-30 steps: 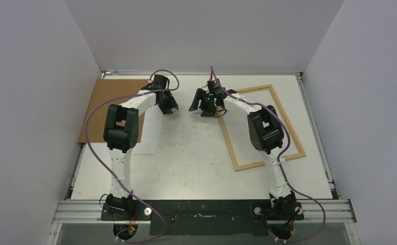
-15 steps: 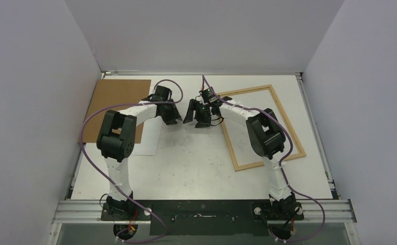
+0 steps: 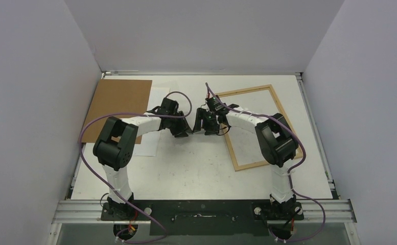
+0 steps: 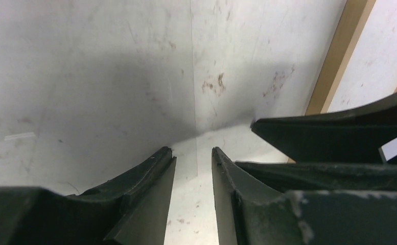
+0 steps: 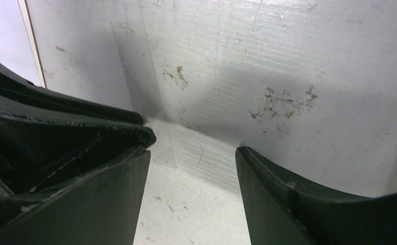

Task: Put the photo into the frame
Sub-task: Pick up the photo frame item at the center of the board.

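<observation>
The frame, thin light wood strips, lies flat at the right of the table. One of its strips shows in the left wrist view. The photo lies white side up at the left, mostly under a brown board. My left gripper and right gripper hang low over a clear sheet between photo and frame, tips nearly touching each other. The left gripper is open by a narrow gap and holds nothing. The right gripper is open wider, also with nothing in it.
A brown hardboard panel covers the back left of the table. The scuffed white tabletop has the edge of a clear sheet running under both grippers. Grey walls stand close on three sides. The right gripper's finger crowds the left wrist view.
Both grippers moved toward the near middle of the table and closer together. The left one came mostly toward the near side and a little to the right. The right jaws narrowed a little.
</observation>
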